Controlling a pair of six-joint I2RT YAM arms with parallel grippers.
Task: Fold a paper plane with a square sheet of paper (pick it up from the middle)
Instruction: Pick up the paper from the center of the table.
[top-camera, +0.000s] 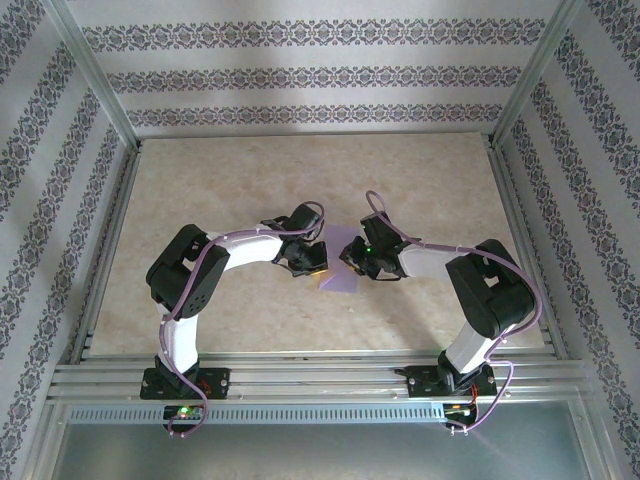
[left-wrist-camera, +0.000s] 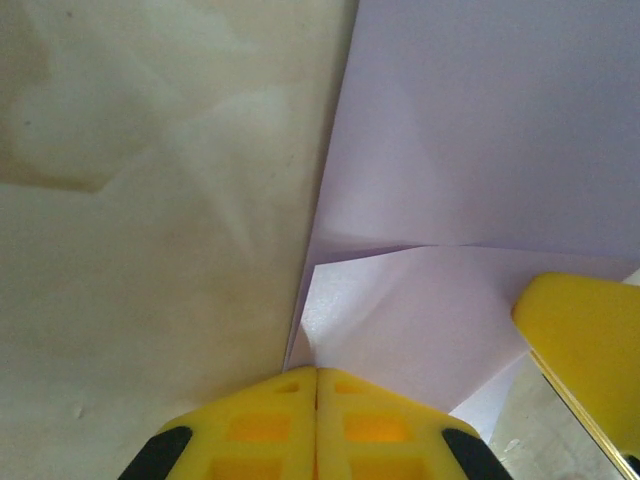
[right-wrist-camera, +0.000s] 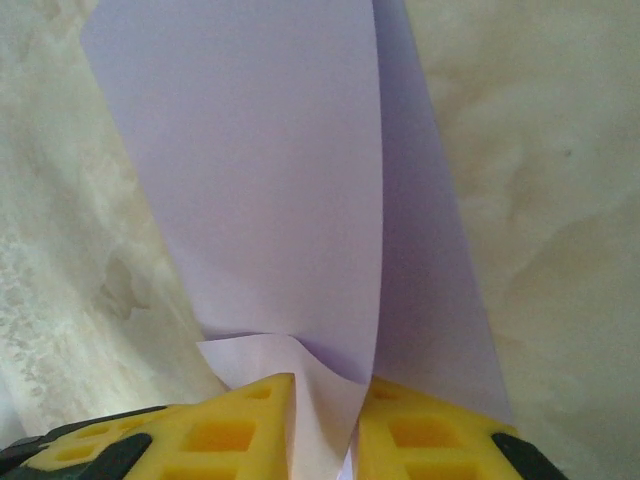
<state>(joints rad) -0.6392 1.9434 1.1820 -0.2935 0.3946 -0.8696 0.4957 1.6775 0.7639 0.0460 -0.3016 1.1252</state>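
The left jaws were pressed together, their yellow fingertips (left-wrist-camera: 270, 420) at the edge of the pale lavender sheet of paper (left-wrist-camera: 480, 130); whether they pinched it could not be told. The right jaws stood narrowly apart, a raised fold of the sheet between them. The partly folded sheet lay on the beige surface (top-camera: 250, 180) between both arms.

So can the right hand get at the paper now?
Probably yes. A raised fold of the paper sits between the fingers of the right hand, with nothing in the way. The left hand is shut at the paper's other side.
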